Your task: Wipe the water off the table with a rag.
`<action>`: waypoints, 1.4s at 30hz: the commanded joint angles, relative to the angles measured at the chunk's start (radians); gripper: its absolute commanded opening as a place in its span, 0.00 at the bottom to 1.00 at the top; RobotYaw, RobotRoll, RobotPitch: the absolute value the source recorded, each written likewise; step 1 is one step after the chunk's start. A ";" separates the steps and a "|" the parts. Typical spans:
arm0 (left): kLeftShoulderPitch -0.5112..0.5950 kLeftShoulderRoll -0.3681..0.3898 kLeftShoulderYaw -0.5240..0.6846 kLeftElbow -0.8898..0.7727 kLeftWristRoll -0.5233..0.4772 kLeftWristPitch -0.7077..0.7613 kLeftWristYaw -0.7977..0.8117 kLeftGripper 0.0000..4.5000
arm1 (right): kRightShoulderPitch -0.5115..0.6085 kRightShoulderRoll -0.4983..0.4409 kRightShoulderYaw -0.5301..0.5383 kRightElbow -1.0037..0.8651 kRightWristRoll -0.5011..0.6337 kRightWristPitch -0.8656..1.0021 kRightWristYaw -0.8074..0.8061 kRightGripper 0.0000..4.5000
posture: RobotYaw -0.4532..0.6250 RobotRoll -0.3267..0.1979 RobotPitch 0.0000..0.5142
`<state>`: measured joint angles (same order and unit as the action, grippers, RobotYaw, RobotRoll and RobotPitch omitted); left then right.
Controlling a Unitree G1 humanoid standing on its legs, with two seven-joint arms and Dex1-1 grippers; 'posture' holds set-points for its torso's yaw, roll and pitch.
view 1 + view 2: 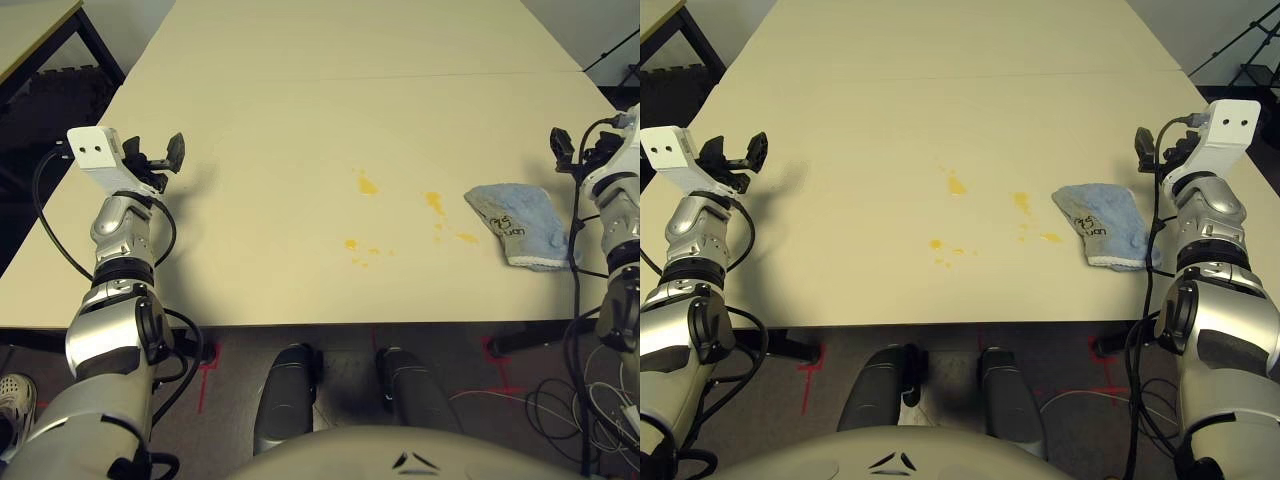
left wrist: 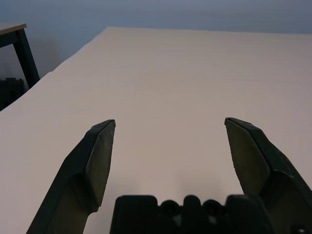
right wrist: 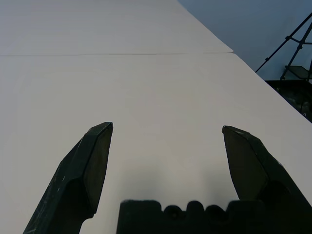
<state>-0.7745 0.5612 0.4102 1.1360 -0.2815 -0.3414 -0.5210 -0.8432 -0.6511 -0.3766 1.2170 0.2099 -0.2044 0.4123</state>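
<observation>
Pale tabletop (image 1: 300, 120) carries yellow water spots (image 1: 367, 184) mid-front, the blue rag (image 1: 520, 225) beside them by the right tool (image 3: 165, 146), both it and the left tool (image 2: 168, 141) wide open, empty, poised to start.

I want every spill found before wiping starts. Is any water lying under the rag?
The rag lies flat on the table, hiding whatever is beneath it. Water spots show beside it, the nearest just off its edge.
</observation>
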 commanded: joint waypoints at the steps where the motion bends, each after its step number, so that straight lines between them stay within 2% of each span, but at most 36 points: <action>1: 0.001 -0.005 -0.008 0.000 0.003 0.008 -0.006 1.00 | 0.014 -0.001 -0.004 0.002 0.002 -0.007 0.003 0.99 | 0.45 0.62 0.31; 10: -0.009 -0.023 -0.015 0.002 0.003 0.011 -0.014 1.00 | 0.022 -0.014 -0.005 -0.007 0.003 -0.004 0.008 0.99 | 0.42 0.62 0.32; 17: -0.022 -0.029 -0.023 -0.010 -0.005 0.028 -0.079 1.00 | 0.023 -0.012 -0.002 -0.009 0.001 0.001 0.009 0.99 | 0.45 0.62 0.33; 22: -0.012 -0.044 -0.036 -0.059 -0.032 0.063 -0.206 1.00 | 0.020 -0.008 0.002 -0.007 -0.001 0.002 0.011 0.99 | 0.47 0.62 0.32; 25: 0.011 -0.042 -0.054 -0.136 -0.060 0.114 -0.350 1.00 | 0.024 -0.013 0.001 -0.002 -0.001 0.004 0.012 0.99 | 0.49 0.62 0.33; 32: 0.174 -0.002 -0.143 -0.457 -0.136 0.305 -0.680 1.00 | 0.021 -0.015 0.006 0.003 -0.006 0.010 0.017 0.99 | 0.51 0.62 0.35; 37: 0.286 0.055 -0.231 -0.599 -0.113 0.314 -0.837 1.00 | 0.018 -0.012 0.011 0.003 -0.011 0.012 0.020 0.99 | 0.52 0.62 0.35; 42: 0.319 0.081 -0.277 -0.632 -0.101 0.283 -0.909 1.00 | 0.032 -0.017 0.009 -0.002 -0.007 0.010 0.028 0.99 | 0.52 0.62 0.35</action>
<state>-0.4682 0.6303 0.1547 0.5243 -0.3979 -0.0424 -1.4012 -0.8285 -0.6577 -0.3659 1.2165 0.2022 -0.1997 0.4336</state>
